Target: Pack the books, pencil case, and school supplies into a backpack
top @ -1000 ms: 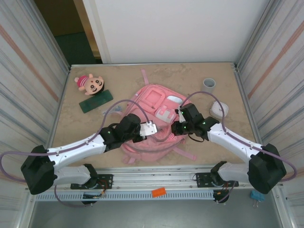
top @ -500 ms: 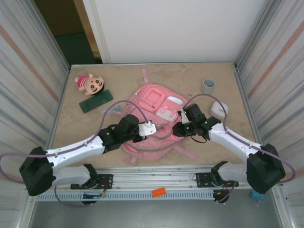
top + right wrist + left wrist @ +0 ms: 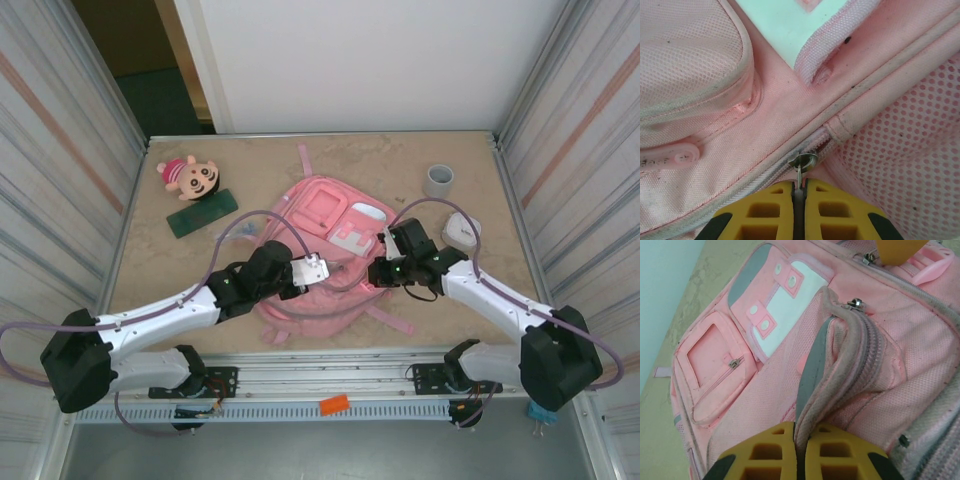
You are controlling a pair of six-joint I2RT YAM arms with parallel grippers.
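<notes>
Your left arm (image 3: pixel 160 315) and right arm (image 3: pixel 490 295) are white links between bulky black joints, with the biggest black housings at seven and five o'clock overhead. A lilac-grey cable (image 3: pixel 250 215) loops off each. Small green lights (image 3: pixel 430 259) dot the right wrist. The left gripper (image 3: pixel 800 435) and right gripper (image 3: pixel 799 192) have yellow-orange fingers (image 3: pixel 765 210) with rectangular pockets.

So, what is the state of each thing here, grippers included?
backpack, lying flat on table
left gripper, shut on a fold of the backpack
right gripper, shut on zip pull
pencil case, flat on table, outside backpack
grey cup, upright
</notes>
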